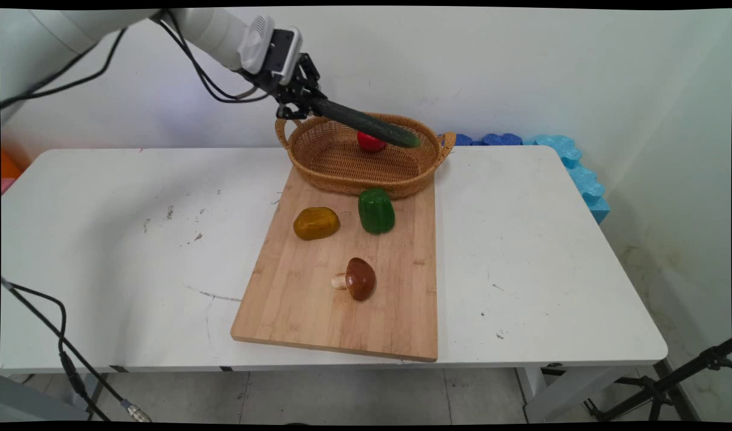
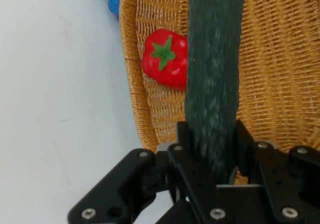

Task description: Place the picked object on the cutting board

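Gripping a cucumber (image 1: 366, 124) by one end, the gripper (image 1: 309, 105) holds it above the wicker basket (image 1: 342, 164), apparently over a red tomato (image 2: 162, 58).

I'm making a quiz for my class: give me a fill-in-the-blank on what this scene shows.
1. The gripper holds a dark green ____ above the wicker basket.
2. The red tomato lies inside the ____.
3. The mushroom, yellow vegetable and green pepper lie on the wooden ____.

Missing words: cucumber; basket; board
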Controlling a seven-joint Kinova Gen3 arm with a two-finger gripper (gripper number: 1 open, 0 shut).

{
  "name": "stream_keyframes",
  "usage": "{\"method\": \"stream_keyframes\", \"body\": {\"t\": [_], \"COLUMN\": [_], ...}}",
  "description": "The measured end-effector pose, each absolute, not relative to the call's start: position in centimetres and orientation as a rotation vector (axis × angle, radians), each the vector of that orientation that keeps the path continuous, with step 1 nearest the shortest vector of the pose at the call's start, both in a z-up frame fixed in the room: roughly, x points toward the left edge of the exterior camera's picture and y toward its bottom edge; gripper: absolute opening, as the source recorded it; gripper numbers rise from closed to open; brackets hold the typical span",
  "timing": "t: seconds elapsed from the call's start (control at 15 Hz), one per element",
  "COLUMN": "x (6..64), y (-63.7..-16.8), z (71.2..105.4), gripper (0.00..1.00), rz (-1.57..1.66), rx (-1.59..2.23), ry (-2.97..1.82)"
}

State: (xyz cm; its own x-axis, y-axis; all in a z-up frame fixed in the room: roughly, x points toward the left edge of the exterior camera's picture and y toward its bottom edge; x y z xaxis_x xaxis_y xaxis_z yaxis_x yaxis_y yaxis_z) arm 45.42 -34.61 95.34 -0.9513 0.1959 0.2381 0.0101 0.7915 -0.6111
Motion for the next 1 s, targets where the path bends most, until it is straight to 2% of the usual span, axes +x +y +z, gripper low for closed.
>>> {"method": "stream_keyframes", "body": {"t": [0.53,1.0], "x": [45.3,43.8], "y": [-27.9,-22.2], "z": [97.8,97.7], "gripper": [0.00,0.00], "rz": [0.765,0.609], "rx": [0.051,0.260], "ry": [-2.675,-2.653]}}
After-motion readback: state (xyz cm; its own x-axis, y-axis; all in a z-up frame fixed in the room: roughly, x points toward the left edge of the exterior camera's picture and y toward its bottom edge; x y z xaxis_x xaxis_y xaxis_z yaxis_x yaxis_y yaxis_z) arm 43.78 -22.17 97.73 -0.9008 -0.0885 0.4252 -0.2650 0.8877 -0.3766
